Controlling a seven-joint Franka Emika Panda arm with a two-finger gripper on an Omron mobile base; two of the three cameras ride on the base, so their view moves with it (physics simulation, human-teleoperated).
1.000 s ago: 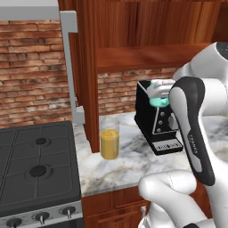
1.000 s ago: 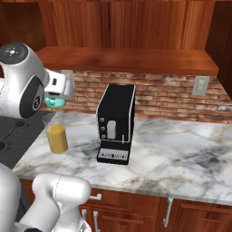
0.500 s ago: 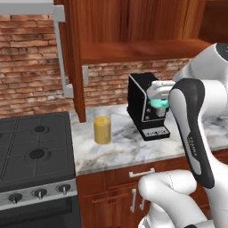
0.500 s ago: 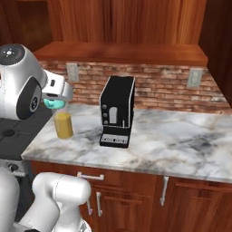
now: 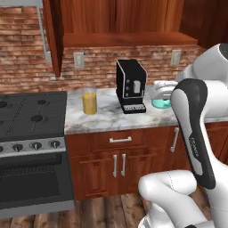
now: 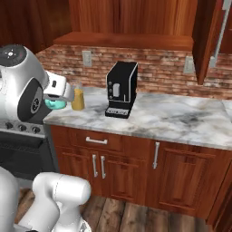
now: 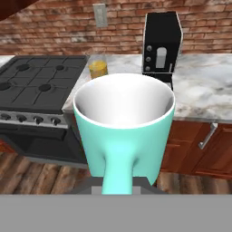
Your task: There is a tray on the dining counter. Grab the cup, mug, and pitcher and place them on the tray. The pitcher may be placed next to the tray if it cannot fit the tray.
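- I've got the small light teal mug [image 7: 124, 126] with a white inside carried in the two-finger gripper [image 5: 156, 92], clenched on its side handle. In the hand view the handle runs down at 6 o'clock to where the fingers would be. The tips themselves are hidden, so I'm judging the hold from the mug hanging there.
- The mug is in the air, off the worktop, upright and apparently empty. In the left base view it sits at 3 o'clock of the boxy black coffee machine [image 5: 130, 86].
- Handling: it looks stiff, light and glazed, so slippery. A handle hold lets it swing, so I'd drive gently.
- The clear drinking glass of orange liquid [image 5: 89, 100] stands on the grey-white marble kitchen worktop [image 5: 107, 115], at 9 o'clock of the coffee machine, near the black gas stove [image 5: 29, 111].
- The glass will be heavy, sloshy and breakable. I'd grab it mid-body, squarely, and keep it upright.
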